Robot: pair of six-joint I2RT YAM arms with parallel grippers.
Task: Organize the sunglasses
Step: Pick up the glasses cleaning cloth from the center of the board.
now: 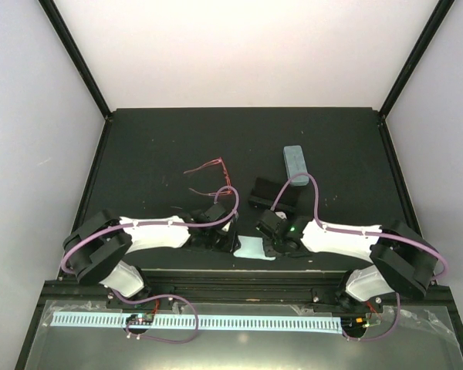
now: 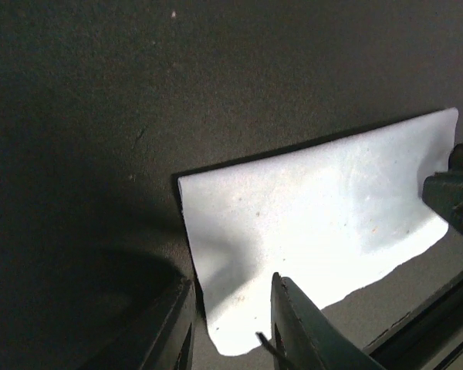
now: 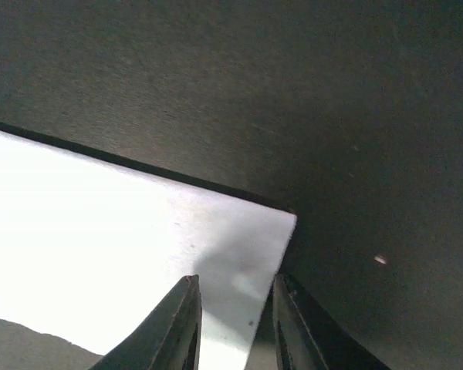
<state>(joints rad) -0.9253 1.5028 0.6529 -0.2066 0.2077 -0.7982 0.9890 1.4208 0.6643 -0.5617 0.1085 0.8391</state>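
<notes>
- Both of your grippers are on the light blue cloth (image 1: 253, 248), not on the sunglasses. The left gripper (image 1: 233, 240) is at one end and the right gripper (image 1: 272, 245) at the other, with the cloth lying between them.
- The red sunglasses (image 1: 212, 177) lie on the table (image 1: 154, 146) past the back of the left gripper, on the side away from the cloth. They are near it and not touching. The left arm is clearly the nearer one.
- Their arms trail off to the left from the front. I judge you would have to lift the left jaws off the cloth and swing them round before they face the frame.
- Left jaws: in the left wrist view the left gripper (image 2: 233, 281) is slightly spread, with a corner of the cloth (image 2: 316, 231) in the gap. I see no pinch.
- Right jaws: the right gripper (image 3: 235, 279) is also slightly spread, straddling the cloth (image 3: 100, 231) near its corner, and nothing is gripped.
- A dark object (image 1: 274, 194) sits just beyond the right gripper, in front of the pale blue case (image 1: 295, 162). It is too dark to tell whether it is the black pair or a case.
- Only the top view shows the sunglasses. The wrist views show only cloth and table, but only they show the jaw gaps.
</notes>
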